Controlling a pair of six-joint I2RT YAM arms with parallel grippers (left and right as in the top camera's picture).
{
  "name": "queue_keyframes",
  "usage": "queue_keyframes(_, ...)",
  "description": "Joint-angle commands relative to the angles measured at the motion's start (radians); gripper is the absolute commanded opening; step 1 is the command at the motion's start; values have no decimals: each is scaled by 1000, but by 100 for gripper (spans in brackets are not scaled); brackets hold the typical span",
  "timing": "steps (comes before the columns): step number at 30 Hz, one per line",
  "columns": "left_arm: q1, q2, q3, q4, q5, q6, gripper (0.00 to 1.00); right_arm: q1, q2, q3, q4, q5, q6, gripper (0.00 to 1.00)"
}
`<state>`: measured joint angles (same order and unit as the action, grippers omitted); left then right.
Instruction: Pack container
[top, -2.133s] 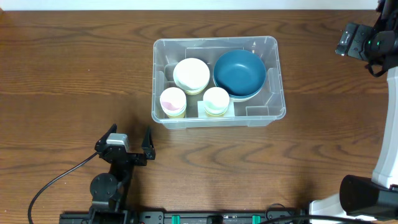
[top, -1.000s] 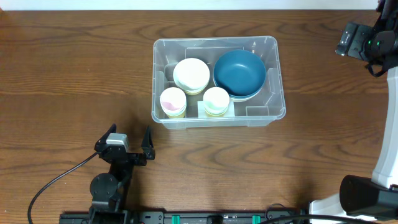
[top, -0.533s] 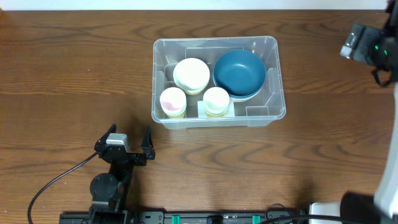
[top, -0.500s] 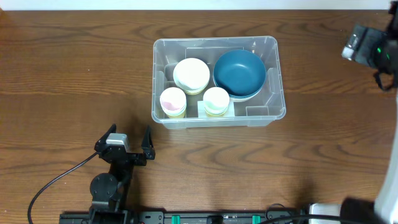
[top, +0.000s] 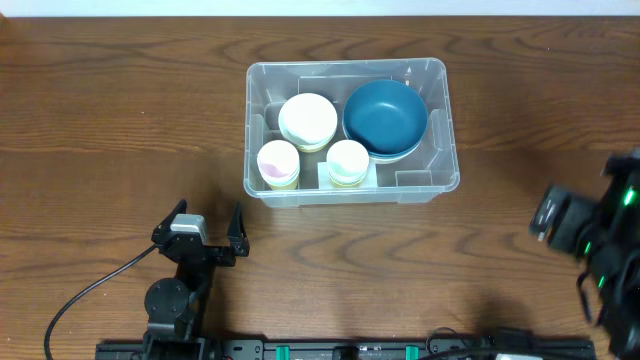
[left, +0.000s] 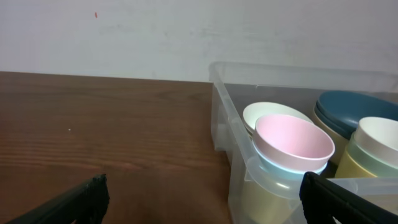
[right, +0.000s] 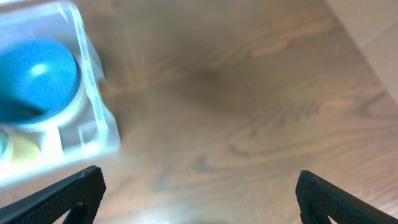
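Observation:
The clear plastic container (top: 440, 178) sits on the table's middle back. It holds a blue bowl (top: 385, 118), a cream bowl stack (top: 307, 120), a pink-lined cup stack (top: 278, 163) and a pale cup stack (top: 348, 161). My left gripper (top: 205, 232) rests open and empty near the front left, facing the container (left: 233, 149). My right arm (top: 585, 235) is blurred at the right front; its gripper (right: 198, 202) is open and empty above bare table right of the container (right: 93, 118).
A black cable (top: 85, 295) runs from the left gripper to the front left edge. The wood table (top: 120, 130) spreads left and right of the container. A pale wall (left: 124, 31) stands behind the table.
The right arm has swung from the back right corner down to the right front of the table. The left arm and the container's contents have not moved.

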<state>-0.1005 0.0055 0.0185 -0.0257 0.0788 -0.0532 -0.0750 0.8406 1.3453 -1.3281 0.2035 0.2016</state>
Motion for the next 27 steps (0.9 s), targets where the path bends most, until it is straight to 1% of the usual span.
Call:
queue_keyframes(1,3,-2,-14,-38,15,8,98,29,-124,-111,0,11,10,99)
queue_keyframes(4,3,-2,-14,-38,16,8,98,49,-232,-200,9,42,-1,99)
queue_keyframes(7,3,-2,-14,-38,16,8,98,57,-333,-278,97,41,0,99)
queue_keyframes(11,3,-2,-14,-38,16,8,98,57,-450,-400,298,-37,0,99)
queue_keyframes(18,3,-2,-14,-38,16,8,98,85,-600,-645,658,-195,0,99)
queue_keyframes(22,3,-2,-14,-38,16,8,98,101,-679,-787,846,-222,0,99)
queue_keyframes(27,3,-2,-14,-38,15,8,98,102,-782,-932,1020,-231,0,99)
